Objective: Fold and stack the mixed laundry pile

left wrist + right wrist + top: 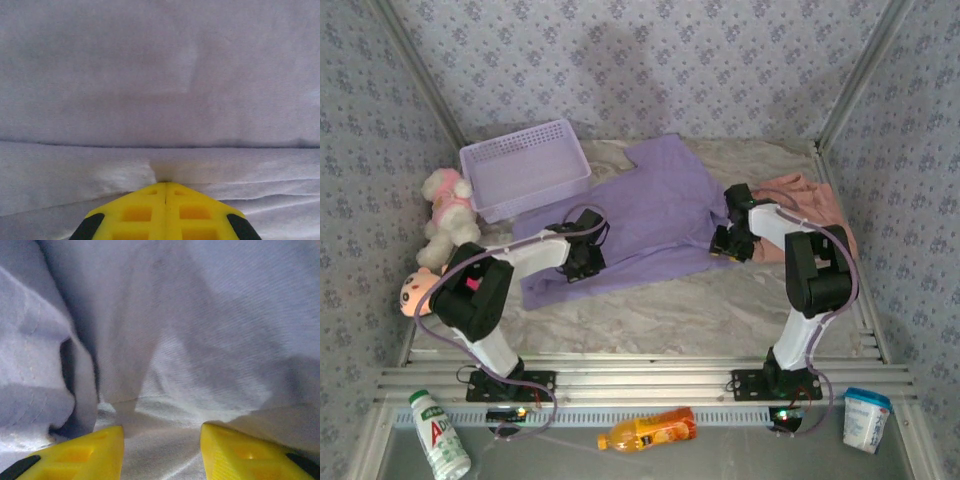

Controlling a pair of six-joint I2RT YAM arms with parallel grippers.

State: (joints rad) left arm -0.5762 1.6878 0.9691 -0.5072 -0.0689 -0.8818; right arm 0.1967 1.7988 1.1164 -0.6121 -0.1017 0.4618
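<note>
Tabletop (720,300) holds the shirt (650,215), long axis left-to-right: left gripper (165,186) seemingly clamps its near hem; right gripper (161,432) gapes over its right edge.

I am seeing the T-shirt (650,215) lying spread across the middle of the table (670,310), the smaller garment (810,195) lying against its right end. The basket (515,137) is sitting behind its left end, plush toys (445,205) lying left of that. The left gripper (582,262) is sitting on the T-shirt's near-left edge, the right gripper (725,240) at its right edge. Two bottles (438,440) and a cup (867,417) are lying nearest me.
</note>
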